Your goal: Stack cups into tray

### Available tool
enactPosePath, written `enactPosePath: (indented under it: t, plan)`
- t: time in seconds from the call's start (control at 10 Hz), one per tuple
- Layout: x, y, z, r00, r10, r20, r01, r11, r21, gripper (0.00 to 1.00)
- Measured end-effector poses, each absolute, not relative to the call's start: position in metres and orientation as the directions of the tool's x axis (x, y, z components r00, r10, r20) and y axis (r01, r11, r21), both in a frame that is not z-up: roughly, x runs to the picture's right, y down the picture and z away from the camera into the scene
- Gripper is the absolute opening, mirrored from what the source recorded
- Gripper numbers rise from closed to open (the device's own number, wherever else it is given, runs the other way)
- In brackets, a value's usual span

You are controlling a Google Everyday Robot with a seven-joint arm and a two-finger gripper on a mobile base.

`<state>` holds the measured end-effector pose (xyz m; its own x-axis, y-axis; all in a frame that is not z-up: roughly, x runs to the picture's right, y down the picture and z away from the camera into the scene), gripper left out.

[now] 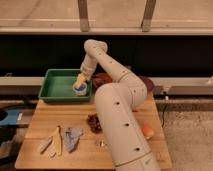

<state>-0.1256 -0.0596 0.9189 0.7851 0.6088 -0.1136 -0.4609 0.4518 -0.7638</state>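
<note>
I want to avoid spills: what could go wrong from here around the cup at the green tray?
1. The end effector is right above the cup, close to the wall of the tray nearest the dark bowl; a sideways retreat might tip the cup or knock it against that wall.
2. That bowl lies just outside the tray, near the arm; a swing toward it might bump it.

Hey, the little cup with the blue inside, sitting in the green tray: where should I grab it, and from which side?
I'd pinch one side of its rim, coming straight down from above. The cup stands upright with its mouth open upward, and the raised sides of the tray would hinder a sideways approach. The gripper is right over the cup.
</note>
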Motion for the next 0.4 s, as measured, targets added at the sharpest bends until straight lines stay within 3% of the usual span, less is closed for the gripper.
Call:
enactPosePath:
  t: [0.4]
  plan:
    - [-0.114,-0.121,0.853,0.727,0.686,0.041,-0.465,0.535,-0.705,0.7]
